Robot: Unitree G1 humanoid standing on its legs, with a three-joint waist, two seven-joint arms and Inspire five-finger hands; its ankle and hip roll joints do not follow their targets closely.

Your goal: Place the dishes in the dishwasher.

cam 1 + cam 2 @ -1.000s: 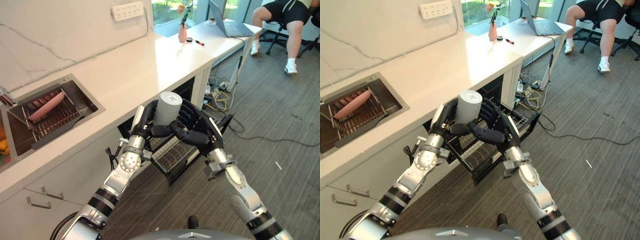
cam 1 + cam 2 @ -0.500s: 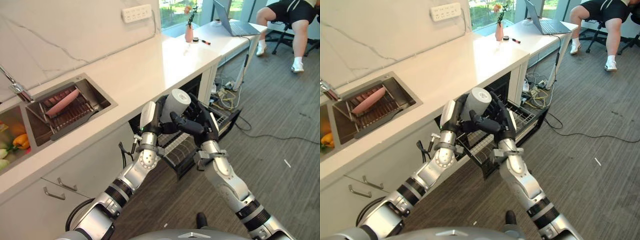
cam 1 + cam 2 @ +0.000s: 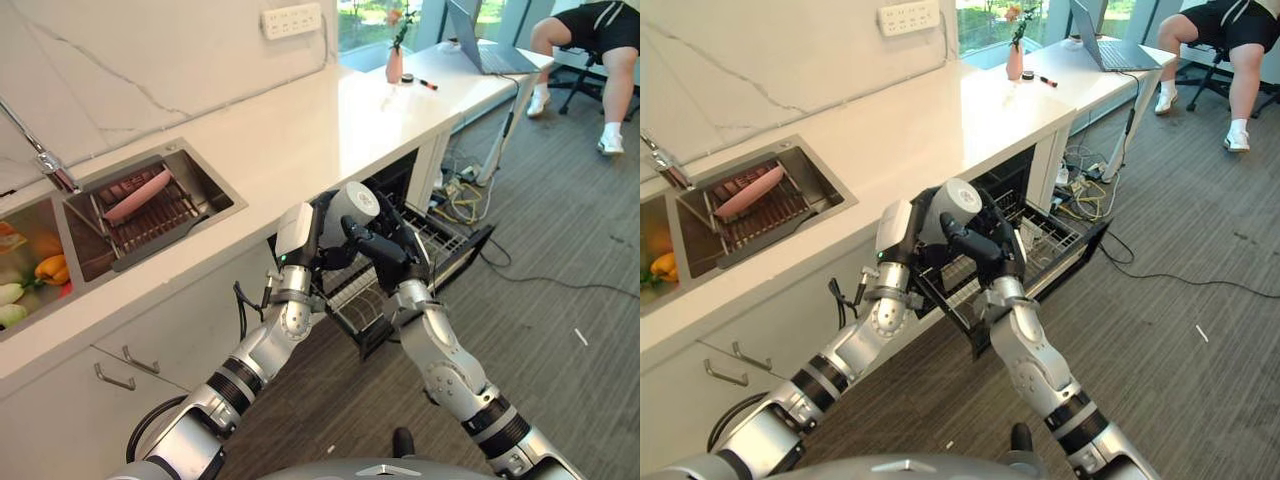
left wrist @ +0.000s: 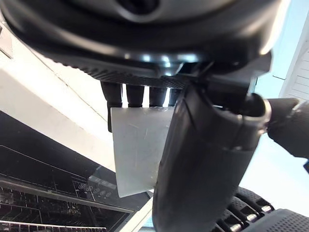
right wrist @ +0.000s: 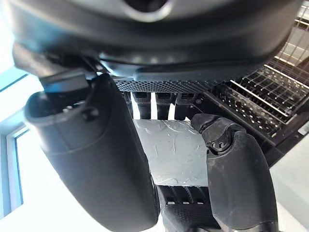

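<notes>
Pale grey cylindrical cup point(image 3: 348, 212), clasped betw. left hand point(image 3: 297, 238) & right hand point(image 3: 392, 250) (both curled round it), now tips sideways, lower over black wire dishwasher rack point(image 3: 425, 262) below — loading nears.

White counter point(image 3: 300, 140) (marble wall point(image 3: 130, 60)), grey carpet point(image 3: 560, 200)

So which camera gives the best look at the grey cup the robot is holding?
The left eye view: the grey cup shows partly covered by fingers, tilted, clasped between the left hand and right hand above the dishwasher rack. The right eye view shows much the same. Both wrist views show just a patch of its wall between fingers.
</notes>
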